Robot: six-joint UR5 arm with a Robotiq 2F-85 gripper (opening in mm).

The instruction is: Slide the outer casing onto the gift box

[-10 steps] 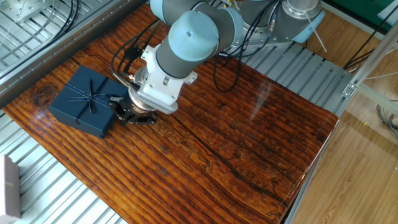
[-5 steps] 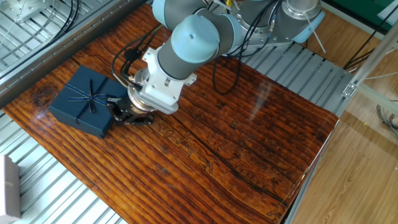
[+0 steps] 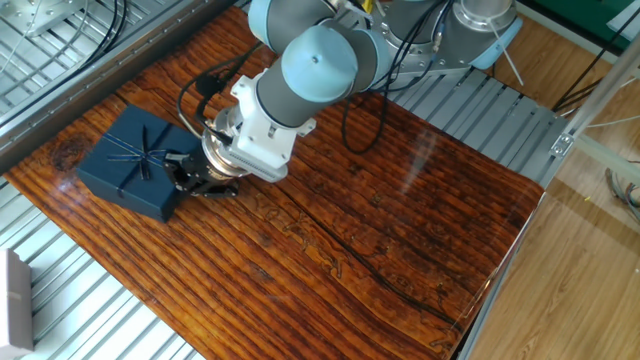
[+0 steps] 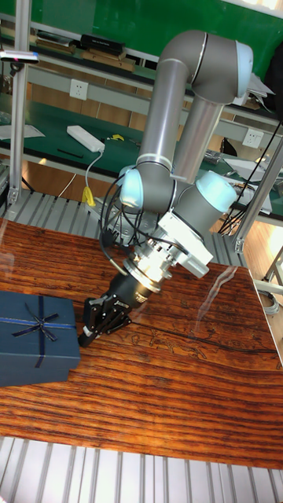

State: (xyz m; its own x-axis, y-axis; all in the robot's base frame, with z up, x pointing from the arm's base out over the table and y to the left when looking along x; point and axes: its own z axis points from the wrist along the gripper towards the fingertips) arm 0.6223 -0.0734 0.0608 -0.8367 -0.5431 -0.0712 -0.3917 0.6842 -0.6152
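Observation:
The outer casing (image 3: 130, 165), a navy square sleeve with a thin ribbon cross and bow on top, lies flat at the left end of the wooden table; the tall fixed view shows it as the outer casing (image 4: 35, 336) at the left edge. My gripper (image 3: 183, 178) is low over the table, tilted toward the casing's right side, its black fingers drawn together and empty. In the tall fixed view the gripper (image 4: 84, 333) has its tips right at the casing's right edge. The gift box is not in view.
The dark wooden table (image 3: 360, 240) stretches to the right of the arm. Ribbed metal panels (image 3: 90, 320) border it in front and behind. A pale object (image 3: 14, 300) sits at the lower left edge. Black cables (image 3: 205, 90) loop beside the wrist.
The arm has shifted slightly to the left, bringing the fingers closer against the casing's right side. The casing itself has barely moved.

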